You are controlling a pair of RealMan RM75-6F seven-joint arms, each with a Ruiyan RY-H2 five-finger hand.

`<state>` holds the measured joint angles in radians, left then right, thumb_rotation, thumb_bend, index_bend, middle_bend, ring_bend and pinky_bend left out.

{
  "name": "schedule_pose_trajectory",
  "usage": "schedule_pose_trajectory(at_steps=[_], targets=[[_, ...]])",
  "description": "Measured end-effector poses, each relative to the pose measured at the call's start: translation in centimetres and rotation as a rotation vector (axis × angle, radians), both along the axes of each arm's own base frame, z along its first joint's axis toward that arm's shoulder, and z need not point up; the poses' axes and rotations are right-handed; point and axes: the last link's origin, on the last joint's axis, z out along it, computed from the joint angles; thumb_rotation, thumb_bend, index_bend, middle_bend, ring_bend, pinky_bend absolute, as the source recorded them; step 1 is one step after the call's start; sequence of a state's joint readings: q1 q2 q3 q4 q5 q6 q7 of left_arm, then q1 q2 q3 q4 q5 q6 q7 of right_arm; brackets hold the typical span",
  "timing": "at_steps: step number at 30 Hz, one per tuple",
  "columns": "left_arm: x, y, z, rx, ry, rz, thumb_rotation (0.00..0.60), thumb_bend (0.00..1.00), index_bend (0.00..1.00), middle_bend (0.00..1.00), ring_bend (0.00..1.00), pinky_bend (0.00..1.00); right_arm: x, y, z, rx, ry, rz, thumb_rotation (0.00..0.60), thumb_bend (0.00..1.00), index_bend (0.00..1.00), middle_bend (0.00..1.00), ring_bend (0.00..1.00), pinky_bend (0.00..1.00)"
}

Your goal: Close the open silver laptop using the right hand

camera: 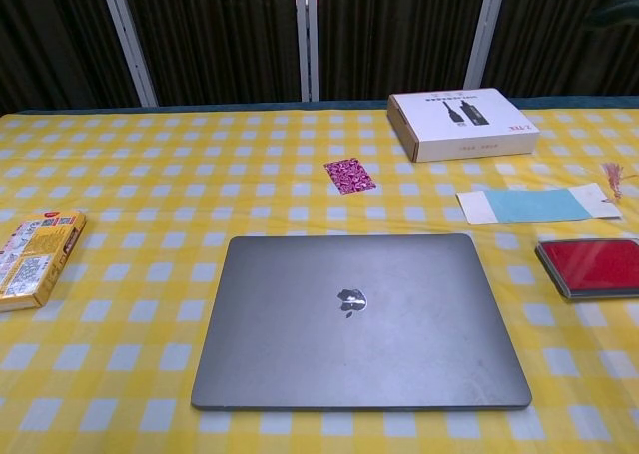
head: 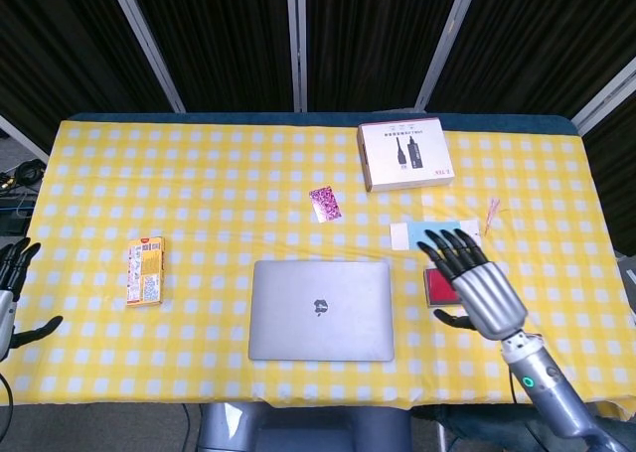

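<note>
The silver laptop (head: 320, 309) (camera: 359, 316) lies shut and flat on the yellow checked tablecloth near the front edge, its lid logo facing up. My right hand (head: 475, 283) is raised off the table to the right of the laptop, fingers spread and empty, partly covering the red case in the head view. The chest view shows only a dark sliver of that hand at its top right corner. My left hand (head: 10, 298) hangs open off the table's left edge, holding nothing.
A white cable box (head: 404, 153) (camera: 461, 123) sits at the back right. A blue-and-white card (camera: 531, 205), a red case (camera: 591, 267), a small purple packet (head: 325, 203) and a yellow snack box (head: 145, 270) (camera: 34, 256) lie around the laptop.
</note>
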<state>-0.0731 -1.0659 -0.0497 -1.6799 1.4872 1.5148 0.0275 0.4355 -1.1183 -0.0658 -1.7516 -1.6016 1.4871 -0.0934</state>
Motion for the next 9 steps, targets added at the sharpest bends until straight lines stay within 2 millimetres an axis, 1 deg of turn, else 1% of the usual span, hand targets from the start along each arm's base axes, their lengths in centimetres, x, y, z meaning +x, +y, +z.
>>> schedule_pose_trajectory(at_steps=[2, 5, 9], targets=[[0.0, 0.0, 0.0, -0.001, -0.002, 0.000, 0.600, 0.00, 0.00, 0.00, 0.00, 0.00, -1.9, 0.9, 1.1, -0.067, 0.002, -0.033, 0.600, 0.00, 0.00, 0.00, 0.00, 0.00], [-0.1, 0.0, -0.1, -0.005, -0.006, 0.001, 0.600, 0.00, 0.00, 0.00, 0.00, 0.00, -4.4, 2.4, 1.8, -0.127, 0.014, -0.093, 0.600, 0.00, 0.00, 0.00, 0.00, 0.00], [0.0, -0.1, -0.3, -0.013, -0.008, -0.003, 0.600, 0.00, 0.00, 0.00, 0.00, 0.00, -6.6, 4.1, 1.9, -0.163, 0.035, -0.166, 0.600, 0.00, 0.00, 0.00, 0.00, 0.00]])
